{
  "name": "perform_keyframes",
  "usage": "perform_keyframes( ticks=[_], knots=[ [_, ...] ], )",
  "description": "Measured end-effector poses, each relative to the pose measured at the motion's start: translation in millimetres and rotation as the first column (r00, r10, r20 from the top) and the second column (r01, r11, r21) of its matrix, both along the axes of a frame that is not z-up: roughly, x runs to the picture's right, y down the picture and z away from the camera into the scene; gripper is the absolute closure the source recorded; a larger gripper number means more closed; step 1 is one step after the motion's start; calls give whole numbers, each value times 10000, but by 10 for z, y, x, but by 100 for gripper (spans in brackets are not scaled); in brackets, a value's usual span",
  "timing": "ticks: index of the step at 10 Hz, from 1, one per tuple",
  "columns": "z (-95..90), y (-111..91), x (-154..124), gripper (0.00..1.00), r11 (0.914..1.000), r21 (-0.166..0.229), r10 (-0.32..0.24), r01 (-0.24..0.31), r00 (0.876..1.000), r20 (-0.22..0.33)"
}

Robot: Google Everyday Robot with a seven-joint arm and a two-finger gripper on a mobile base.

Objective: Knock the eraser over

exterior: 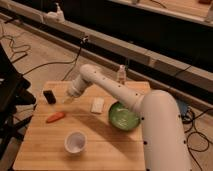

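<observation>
The eraser [49, 96], a small black block, stands at the left side of the wooden table [100, 150], near its left edge. My white arm reaches across the table from the right. My gripper [69, 99] hangs over the table a short way to the right of the eraser, apart from it.
An orange carrot-shaped piece [55, 117] lies in front of the gripper. A flat white block [97, 104] and a green bowl [123, 116] sit to the right. A white cup [75, 142] stands near the front. Cables run on the floor behind the table.
</observation>
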State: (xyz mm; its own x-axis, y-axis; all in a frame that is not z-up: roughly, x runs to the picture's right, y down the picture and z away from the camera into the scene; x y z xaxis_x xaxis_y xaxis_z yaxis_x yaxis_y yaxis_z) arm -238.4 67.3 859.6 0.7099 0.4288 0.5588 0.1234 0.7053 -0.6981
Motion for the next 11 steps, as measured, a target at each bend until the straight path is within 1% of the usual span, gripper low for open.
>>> perform_keyframes(
  ticks=[1,2,3,4,5,6,8,9,11],
  knots=[
    [102,-45,-62,100,10000,-6,28,-28,10000,-17],
    [198,-165,-100,100,9999,101,130,-129,9999,-103],
    [306,-352,-129,100,9992,332,245,-236,9994,-245],
    [348,-444,-138,100,9987,446,245,-231,9992,-311],
    [418,-618,-171,100,9973,685,301,-272,9987,-419],
    [456,-749,-224,100,9957,867,362,-323,9984,-445],
    [498,-933,-408,100,9921,1183,441,-406,9987,-265],
    [517,-978,-526,100,9907,1293,438,-422,9990,-91],
    [547,-997,-833,100,9895,1391,336,-403,9982,502]
  ],
)
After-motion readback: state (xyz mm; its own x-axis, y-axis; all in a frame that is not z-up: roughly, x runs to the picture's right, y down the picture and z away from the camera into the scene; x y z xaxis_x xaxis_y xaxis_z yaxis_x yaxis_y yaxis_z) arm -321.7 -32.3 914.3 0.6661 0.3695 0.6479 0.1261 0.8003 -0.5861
